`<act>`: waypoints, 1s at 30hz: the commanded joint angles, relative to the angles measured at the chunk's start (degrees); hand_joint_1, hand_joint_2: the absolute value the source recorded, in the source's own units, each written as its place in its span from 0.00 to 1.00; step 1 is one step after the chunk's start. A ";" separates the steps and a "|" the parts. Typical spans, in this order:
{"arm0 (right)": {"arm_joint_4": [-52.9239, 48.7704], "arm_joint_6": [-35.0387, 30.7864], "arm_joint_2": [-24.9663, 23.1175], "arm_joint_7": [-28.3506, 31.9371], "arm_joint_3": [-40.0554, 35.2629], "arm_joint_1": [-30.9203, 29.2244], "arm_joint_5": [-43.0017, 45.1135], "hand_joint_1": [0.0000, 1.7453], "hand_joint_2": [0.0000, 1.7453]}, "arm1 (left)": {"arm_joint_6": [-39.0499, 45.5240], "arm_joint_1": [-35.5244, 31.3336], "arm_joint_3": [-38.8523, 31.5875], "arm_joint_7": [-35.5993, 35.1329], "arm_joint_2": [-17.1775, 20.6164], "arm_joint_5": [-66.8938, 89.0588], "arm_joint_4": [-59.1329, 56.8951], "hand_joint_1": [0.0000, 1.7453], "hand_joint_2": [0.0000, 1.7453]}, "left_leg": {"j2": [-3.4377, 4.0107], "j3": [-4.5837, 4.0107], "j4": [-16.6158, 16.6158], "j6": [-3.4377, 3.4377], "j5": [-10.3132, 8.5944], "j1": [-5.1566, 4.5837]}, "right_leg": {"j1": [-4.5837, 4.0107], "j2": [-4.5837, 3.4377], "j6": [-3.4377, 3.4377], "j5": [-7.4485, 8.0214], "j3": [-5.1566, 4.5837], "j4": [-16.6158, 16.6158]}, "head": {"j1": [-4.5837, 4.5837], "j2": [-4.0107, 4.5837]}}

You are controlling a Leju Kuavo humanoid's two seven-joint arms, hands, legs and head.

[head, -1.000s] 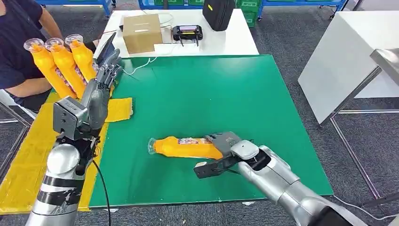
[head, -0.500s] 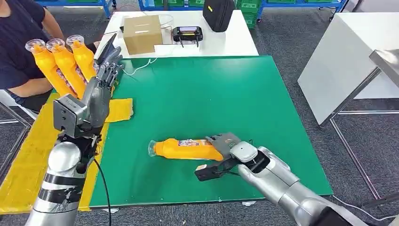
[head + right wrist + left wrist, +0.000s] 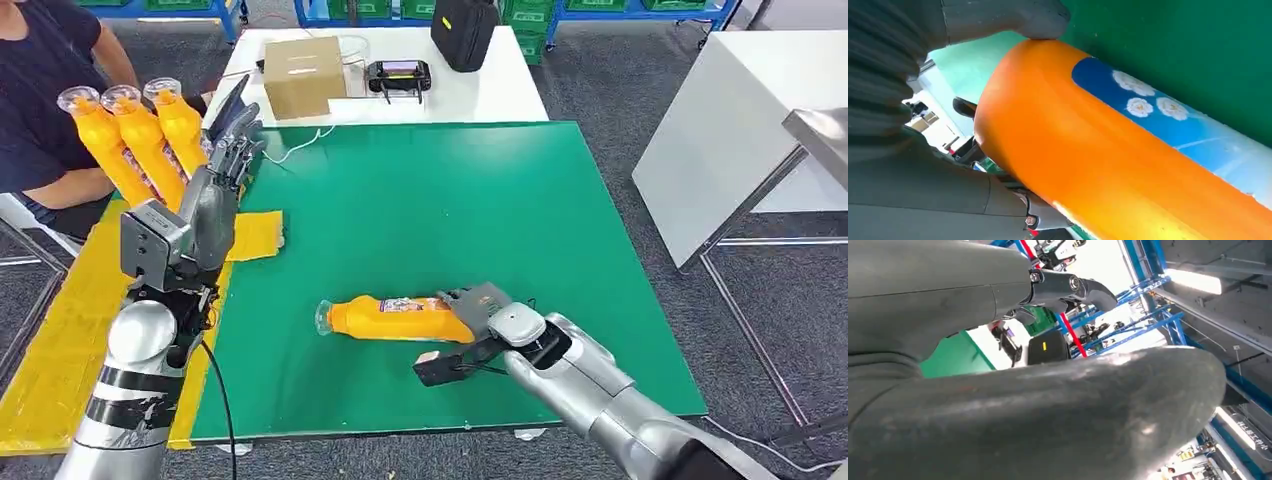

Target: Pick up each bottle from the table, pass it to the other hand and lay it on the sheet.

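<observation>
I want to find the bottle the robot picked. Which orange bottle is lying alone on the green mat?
The orange bottle at the right hand, on its side on the green mat. The other three bottles sit together by the left hand.

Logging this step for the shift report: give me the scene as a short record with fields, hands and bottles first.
right hand: wrapped around the base end of the orange bottle
orange bottle: lying on its side on the green table, cap toward the robot's left
left hand: raised over the table's left edge, fingers apart, holding nothing
yellow sheet: along the left of the table
three orange bottles: side by side at the sheet's far end, beside a seated person
white table beyond: cardboard box, black bag
</observation>
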State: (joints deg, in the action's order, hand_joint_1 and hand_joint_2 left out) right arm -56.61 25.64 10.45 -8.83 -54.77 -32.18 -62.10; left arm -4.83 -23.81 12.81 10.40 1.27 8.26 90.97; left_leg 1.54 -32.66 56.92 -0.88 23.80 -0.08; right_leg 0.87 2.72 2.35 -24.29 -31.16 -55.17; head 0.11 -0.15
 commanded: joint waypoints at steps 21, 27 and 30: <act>-16.65 -17.50 -4.06 -9.14 33.74 24.10 47.42 1.00 1.00 | 4.26 10.18 -7.60 -1.95 2.00 2.72 8.35 0.00 0.00 | -0.29 -0.93 -0.04 0.02 0.12 0.04 | -0.08 0.01 0.11 -0.07 0.02 0.02 | -0.02 0.00; -18.97 -23.28 -6.10 -6.71 36.71 26.49 46.61 1.00 1.00 | 1.20 11.59 -7.96 -7.22 0.85 -4.42 8.18 0.00 0.00 | -0.27 -1.44 0.00 0.01 0.10 0.04 | -0.09 0.05 0.13 -0.05 -0.50 -0.01 | 0.00 0.00; -21.90 -24.55 -6.29 -6.31 36.98 27.09 44.60 1.00 1.00 | -3.42 13.71 -6.91 -14.29 0.71 -17.90 7.63 0.00 1.00 | -0.30 -1.49 0.00 0.03 0.14 0.02 | -0.07 0.01 0.11 -0.10 -0.55 -0.03 | -0.02 0.00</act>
State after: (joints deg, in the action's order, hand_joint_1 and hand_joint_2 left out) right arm -73.39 4.25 6.25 -16.33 -21.77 -7.96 -15.27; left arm -2.40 -12.82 6.03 5.21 3.06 6.31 100.08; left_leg 1.35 -34.30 56.94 -0.93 23.87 -0.10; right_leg 0.82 2.94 2.56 -24.31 -31.86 -55.23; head 0.09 -0.15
